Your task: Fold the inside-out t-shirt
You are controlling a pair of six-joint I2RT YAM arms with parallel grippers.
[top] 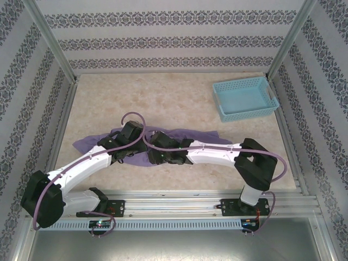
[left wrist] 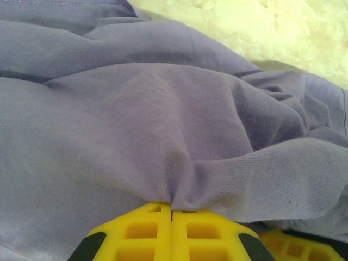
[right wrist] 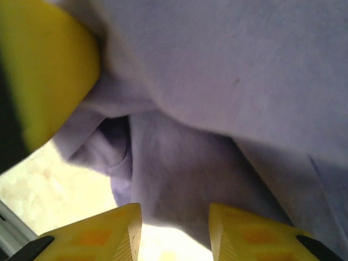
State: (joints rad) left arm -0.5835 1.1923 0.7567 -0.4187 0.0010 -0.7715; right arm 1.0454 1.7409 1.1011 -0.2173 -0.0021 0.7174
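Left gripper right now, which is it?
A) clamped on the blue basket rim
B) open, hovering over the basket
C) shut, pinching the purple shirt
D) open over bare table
C: in the left wrist view the left gripper is closed tight, with a fold of the purple shirt pinched at its tip.

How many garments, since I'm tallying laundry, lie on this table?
1: the lavender t-shirt, bunched in a strip across the table's near half; anything under its folds would be hidden.
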